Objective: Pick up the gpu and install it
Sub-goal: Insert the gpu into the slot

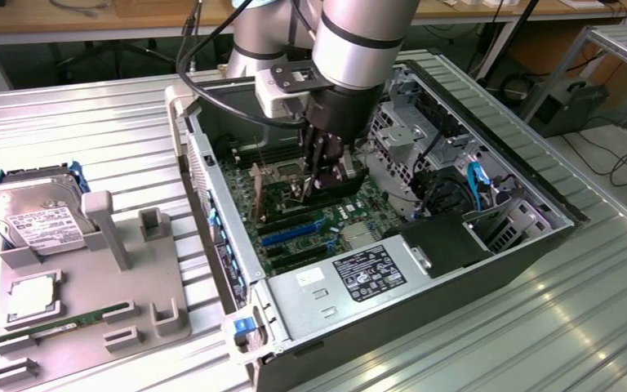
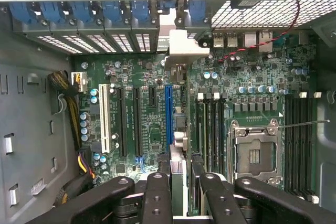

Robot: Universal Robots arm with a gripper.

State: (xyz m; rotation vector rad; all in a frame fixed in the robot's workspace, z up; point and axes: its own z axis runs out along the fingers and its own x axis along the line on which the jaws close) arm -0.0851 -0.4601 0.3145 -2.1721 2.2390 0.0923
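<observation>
1. The black multi-fingered gripper [image 1: 325,175] is reaching down into the open grey desktop computer case [image 1: 531,237], hanging from the silver Universal Robots arm [image 1: 362,41], just above the green motherboard [image 1: 303,216].

2. In the wrist view the gripper [image 2: 181,182] is pinching a slim, dark, edge-on card, the gpu [image 2: 178,153], between its black fingers [image 2: 157,192], holding it by the top edge.

3. The gpu is standing upright on its long edge, running beside the long blue expansion slot [image 2: 168,121], with its silver end bracket [image 2: 181,45] standing short of the case's rear wall and the blue slot latches [image 2: 113,11]. Whether the card's edge is already sitting in a slot, I cannot tell.

4. Judging by its look, the gpu is handling as a stiff, fairly light, fragile board: the grip belongs on its bare top edge, away from the fan and the contact edge, and any tilt could strain the connector.

5. Farther out on the board, the empty silver processor socket [image 2: 254,153] is lying open.

6. Outside the case, in the exterior view's left, a grey moulded parts holder [image 1: 85,302] is sitting on the ribbed metal table [image 1: 107,131], carrying a silver labelled hard drive [image 1: 36,220] and a thin green RAM stick [image 1: 63,322].
</observation>
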